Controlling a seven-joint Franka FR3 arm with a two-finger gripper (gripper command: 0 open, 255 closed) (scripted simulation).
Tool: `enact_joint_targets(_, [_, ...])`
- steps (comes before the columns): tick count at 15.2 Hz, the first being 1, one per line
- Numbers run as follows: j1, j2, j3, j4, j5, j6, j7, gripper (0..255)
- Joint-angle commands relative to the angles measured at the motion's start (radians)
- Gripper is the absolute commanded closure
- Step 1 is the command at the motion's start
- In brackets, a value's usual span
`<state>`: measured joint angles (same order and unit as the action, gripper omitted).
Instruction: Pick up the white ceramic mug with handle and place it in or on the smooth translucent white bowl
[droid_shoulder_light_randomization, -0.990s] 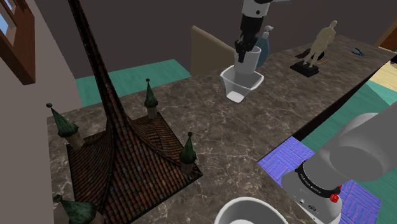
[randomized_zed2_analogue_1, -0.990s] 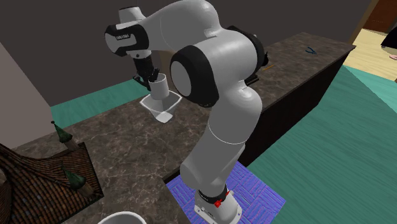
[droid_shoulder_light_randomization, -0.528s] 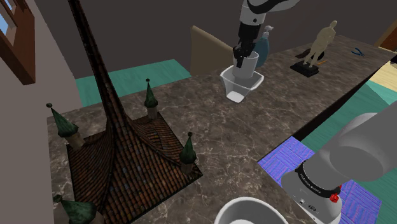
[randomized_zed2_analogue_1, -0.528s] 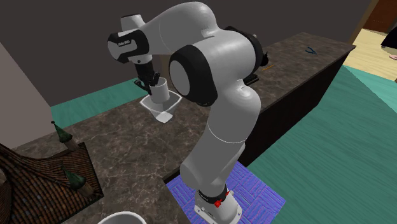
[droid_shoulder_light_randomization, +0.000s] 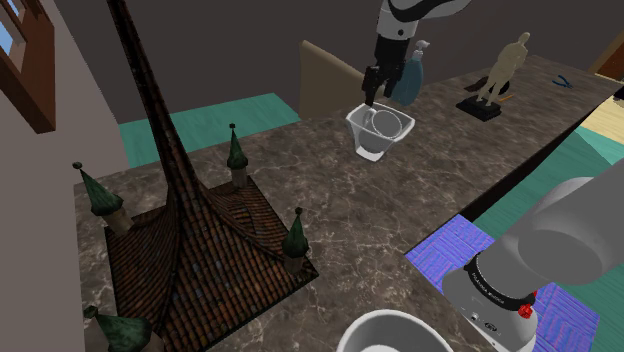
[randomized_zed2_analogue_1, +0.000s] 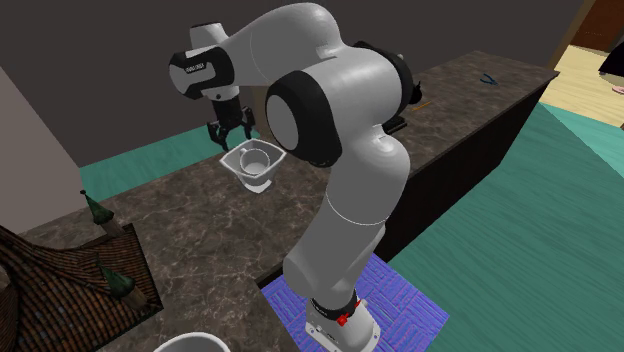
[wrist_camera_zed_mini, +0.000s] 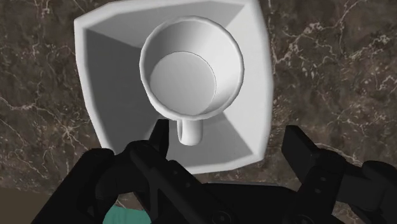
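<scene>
The white mug (wrist_camera_zed_mini: 191, 67) stands upright inside the square white bowl (wrist_camera_zed_mini: 108, 76), with its handle (wrist_camera_zed_mini: 189, 130) pointing toward the gripper. My black gripper (wrist_camera_zed_mini: 229, 137) hovers just above, open, its fingers (wrist_camera_zed_mini: 299, 146) spread wide and touching nothing. In the shoulder view the bowl (droid_shoulder_light_randomization: 372, 148) sits on the dark marble counter with the mug (droid_shoulder_light_randomization: 386, 121) in it, and the gripper (droid_shoulder_light_randomization: 384, 82) hangs right over the rim. In the second exterior view the gripper (randomized_zed2_analogue_1: 230, 131) is above and behind the bowl (randomized_zed2_analogue_1: 247, 175) and the mug (randomized_zed2_analogue_1: 258, 156).
A blue bottle (droid_shoulder_light_randomization: 411, 72) stands just behind the bowl, and a tan figurine (droid_shoulder_light_randomization: 505, 68) on a dark base further along the counter. A large dark castle-roof model with spires (droid_shoulder_light_randomization: 190, 235) covers the shoulder view's left. A white round vessel (droid_shoulder_light_randomization: 392, 334) is at the near edge.
The mug, held above the bowl one second ago, has come down into it. The fingers have opened and let go of it.
</scene>
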<state>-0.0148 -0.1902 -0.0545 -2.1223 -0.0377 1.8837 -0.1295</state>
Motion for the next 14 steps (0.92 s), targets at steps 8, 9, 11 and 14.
enact_joint_targets(8, [0.002, -0.006, 0.003, 0.121, 0.002, -0.127, -0.001, 0])
enact_joint_targets(9, [0.002, -0.006, 0.003, 0.122, 0.002, -0.127, -0.001, 0])
enact_joint_targets(11, [0.002, -0.006, 0.003, 0.122, 0.002, -0.127, -0.001, 0])
enact_joint_targets(14, [0.002, -0.006, 0.003, 0.122, 0.002, -0.127, -0.001, 0])
